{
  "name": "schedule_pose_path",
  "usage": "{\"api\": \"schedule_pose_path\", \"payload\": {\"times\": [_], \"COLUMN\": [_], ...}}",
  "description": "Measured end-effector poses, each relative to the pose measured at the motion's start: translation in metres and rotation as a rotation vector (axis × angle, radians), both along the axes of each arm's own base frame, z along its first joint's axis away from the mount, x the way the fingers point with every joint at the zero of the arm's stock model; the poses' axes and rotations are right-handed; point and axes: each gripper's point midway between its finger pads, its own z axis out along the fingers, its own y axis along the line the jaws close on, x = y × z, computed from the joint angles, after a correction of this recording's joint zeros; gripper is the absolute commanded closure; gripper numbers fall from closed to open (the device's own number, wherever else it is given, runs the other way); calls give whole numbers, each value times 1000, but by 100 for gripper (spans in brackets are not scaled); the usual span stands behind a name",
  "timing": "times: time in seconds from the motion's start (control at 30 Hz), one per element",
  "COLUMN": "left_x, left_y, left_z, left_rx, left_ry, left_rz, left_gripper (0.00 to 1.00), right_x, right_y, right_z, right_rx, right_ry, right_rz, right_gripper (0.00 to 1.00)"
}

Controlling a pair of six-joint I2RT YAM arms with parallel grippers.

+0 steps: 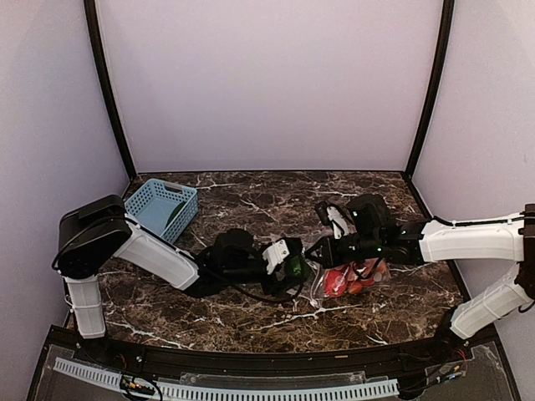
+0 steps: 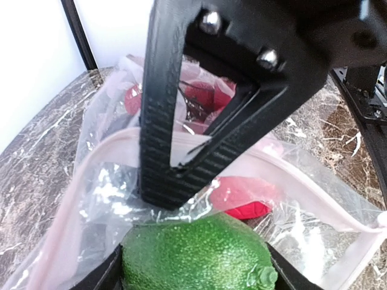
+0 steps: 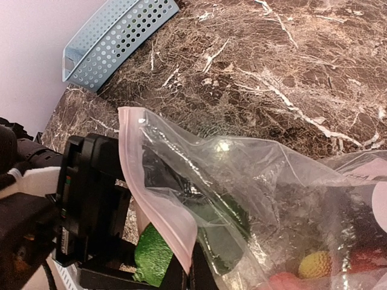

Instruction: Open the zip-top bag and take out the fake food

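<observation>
Both arms are built of smooth white shell links joined by rounded black motor housings. The left arm (image 1: pixel 159 257) has a bulky black shoulder housing (image 1: pixel 90 236), and a thin black cable (image 1: pixel 251 294) runs along under its forearm. The right arm (image 1: pixel 472 238) shows small green lights (image 1: pixel 355 215) on its black wrist section. The left tool (image 1: pixel 294 267) has a matte black finger (image 2: pixel 166 145): an open triangular frame with a ribbed face and two silver screw heads (image 2: pixel 210 22).
</observation>
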Motion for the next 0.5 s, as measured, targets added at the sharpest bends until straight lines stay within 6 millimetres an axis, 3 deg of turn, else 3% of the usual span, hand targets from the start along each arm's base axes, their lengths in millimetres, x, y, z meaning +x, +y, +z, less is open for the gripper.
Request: {"api": "schedule_pose_path", "payload": {"times": [0.27,0.5], "left_x": [-18,-20], "left_y": [27,57], "left_z": [24,68], "left_rx": [-54,-167], "left_ry": [14,56], "left_rz": [7,46], "left_gripper": [37,37], "right_x": [1,0], "right_y": [1,3], "right_z": [2,-5], "right_rx": [7,-7], "right_ry": [-8,5], "right_rz": [0,5], "right_gripper": [100,100]}}
